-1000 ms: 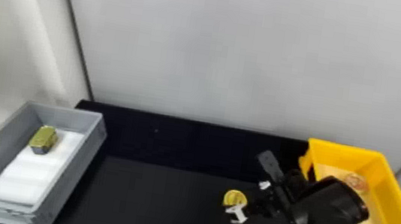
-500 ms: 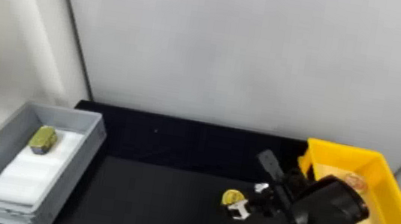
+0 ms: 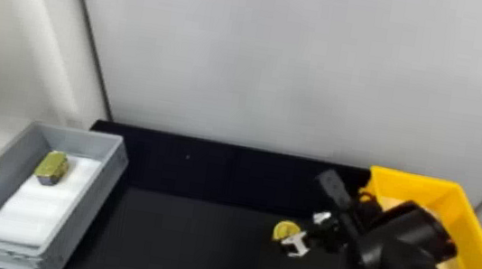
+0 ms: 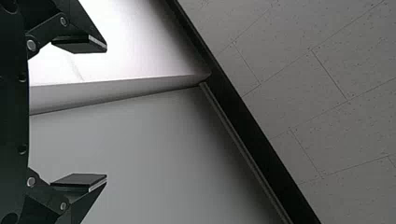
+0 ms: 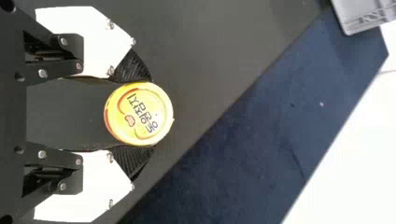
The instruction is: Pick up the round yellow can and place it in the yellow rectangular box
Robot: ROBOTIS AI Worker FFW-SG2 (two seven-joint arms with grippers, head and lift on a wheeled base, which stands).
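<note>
Right gripper (image 3: pixel 297 231) fingers are drawing together since the earlier frame, clasping the round yellow can (image 3: pixel 284 229) between them, parted by its width. It's sitting at five o'clock, the yellow rectangular box (image 3: pixel 423 188) at four.

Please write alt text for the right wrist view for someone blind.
A round yellow can with a printed lid is pinched between the two fingers of the right gripper, over a dark surface; a grey box shows partly beyond.

Head view: diffuse light, pale wall (image 3: pixel 292 62). Left wrist view: glare, upper left. Right wrist view: lower right overexposed.
</note>
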